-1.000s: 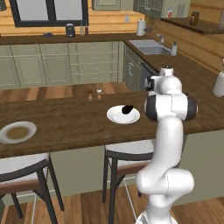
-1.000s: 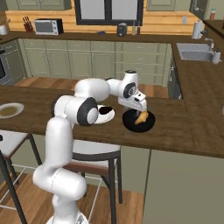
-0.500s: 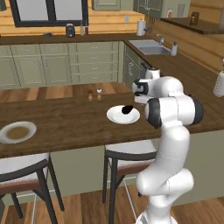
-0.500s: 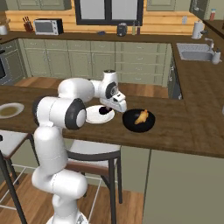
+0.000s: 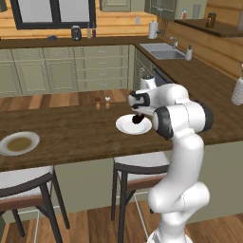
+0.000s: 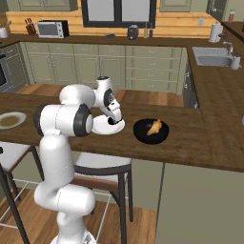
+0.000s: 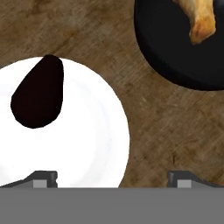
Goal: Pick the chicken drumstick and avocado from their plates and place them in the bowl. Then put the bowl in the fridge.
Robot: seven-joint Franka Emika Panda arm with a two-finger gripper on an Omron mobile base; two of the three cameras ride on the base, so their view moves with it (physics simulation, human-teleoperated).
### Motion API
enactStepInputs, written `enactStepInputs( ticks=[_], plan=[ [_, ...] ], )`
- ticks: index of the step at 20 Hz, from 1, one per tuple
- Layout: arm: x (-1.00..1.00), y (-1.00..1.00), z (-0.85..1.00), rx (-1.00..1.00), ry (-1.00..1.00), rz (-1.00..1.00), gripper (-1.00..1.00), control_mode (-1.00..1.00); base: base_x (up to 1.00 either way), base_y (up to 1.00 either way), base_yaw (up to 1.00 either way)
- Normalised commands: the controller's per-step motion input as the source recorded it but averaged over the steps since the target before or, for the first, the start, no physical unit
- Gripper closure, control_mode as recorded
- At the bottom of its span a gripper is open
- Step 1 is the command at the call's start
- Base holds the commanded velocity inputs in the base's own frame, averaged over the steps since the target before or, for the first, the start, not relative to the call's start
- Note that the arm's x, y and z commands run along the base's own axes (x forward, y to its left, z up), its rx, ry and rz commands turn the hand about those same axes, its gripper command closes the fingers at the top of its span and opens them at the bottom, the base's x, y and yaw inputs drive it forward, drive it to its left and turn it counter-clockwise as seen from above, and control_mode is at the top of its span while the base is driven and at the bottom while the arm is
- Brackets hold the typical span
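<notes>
Black pear-shaped avocado (image 7: 38,92) lies on round white plate (image 7: 94,144); our gripper (image 7: 112,178), jaws spread & empty, must centre over it before descending.

The white arm (image 5: 182,142) rises from its base, bends sharply at the dark elbow joint and reaches out level to its left. The wrist turns the gripper (image 7: 112,177) straight downward, its two dark finger tips (image 7: 43,177) standing wide apart, holding nothing.
</notes>
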Motion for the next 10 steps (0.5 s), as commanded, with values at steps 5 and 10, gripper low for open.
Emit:
enactStepInputs(
  ticks=[5, 10],
  plan=[
    [0.62, 0.08, 0.0, 0.02, 0.09, -0.14, -1.0, -1.0, 0.0, 0.0, 0.0],
    [0.52, 0.14, -0.11, 0.0, 0.07, -0.12, -1.0, -1.0, 0.0, 0.0, 0.0]
  ],
)
